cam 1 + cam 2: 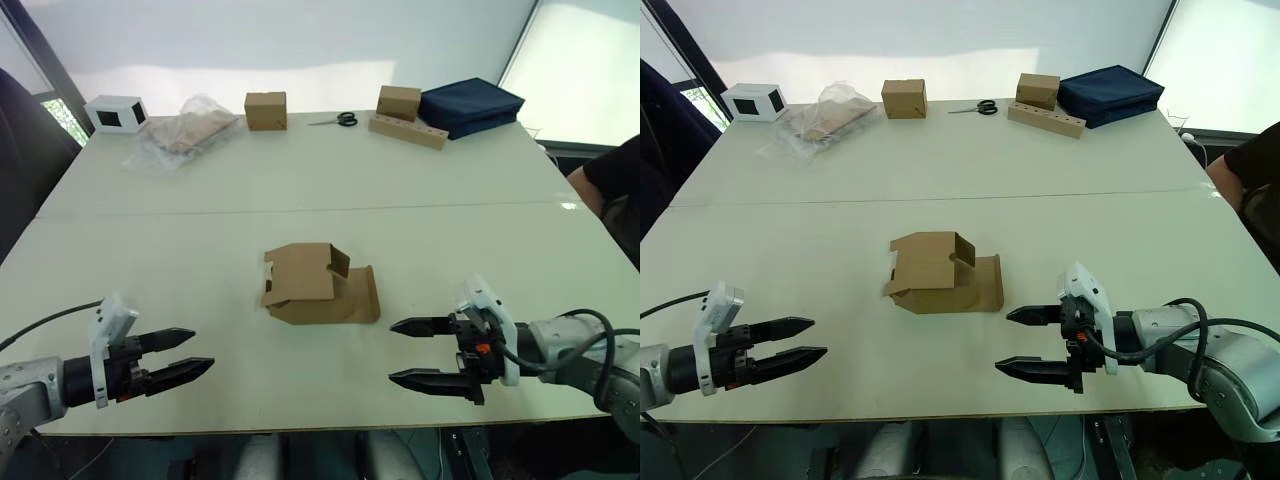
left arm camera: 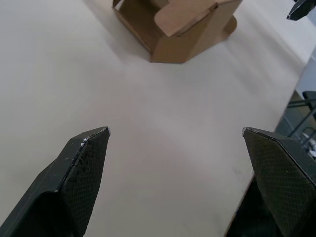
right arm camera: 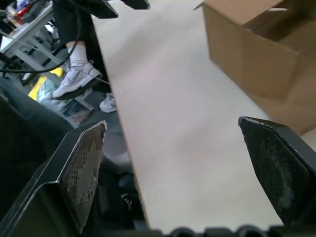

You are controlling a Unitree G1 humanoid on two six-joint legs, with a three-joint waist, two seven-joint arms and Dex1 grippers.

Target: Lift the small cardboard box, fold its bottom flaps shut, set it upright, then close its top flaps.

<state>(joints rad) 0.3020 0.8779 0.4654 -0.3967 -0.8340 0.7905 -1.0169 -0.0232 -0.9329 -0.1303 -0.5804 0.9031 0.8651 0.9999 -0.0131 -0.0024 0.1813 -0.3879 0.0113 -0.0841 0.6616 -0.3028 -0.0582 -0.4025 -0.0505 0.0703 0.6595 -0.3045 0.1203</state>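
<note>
The small cardboard box (image 1: 315,285) lies on its side at the middle of the white table (image 1: 300,180), plain brown, with its flaps hanging loose and one wide flap (image 1: 360,297) flat on the table to its right. The left wrist view catches its open end (image 2: 173,24); the right wrist view, a brown wall (image 3: 256,59). My left gripper (image 1: 190,357) hovers open near the front edge, left of the box and apart from it. My right gripper (image 1: 405,352) is open too, in front of the box and to its right, with nothing between its fingers.
Along the far edge stand a white box with a dark window (image 1: 115,112), a clear plastic bag (image 1: 185,130), two closed brown boxes (image 1: 265,110) (image 1: 398,102), scissors (image 1: 340,120), a tan wooden block with holes (image 1: 408,130) and a dark blue bag (image 1: 470,105). A person's arm (image 1: 610,180) shows at the right.
</note>
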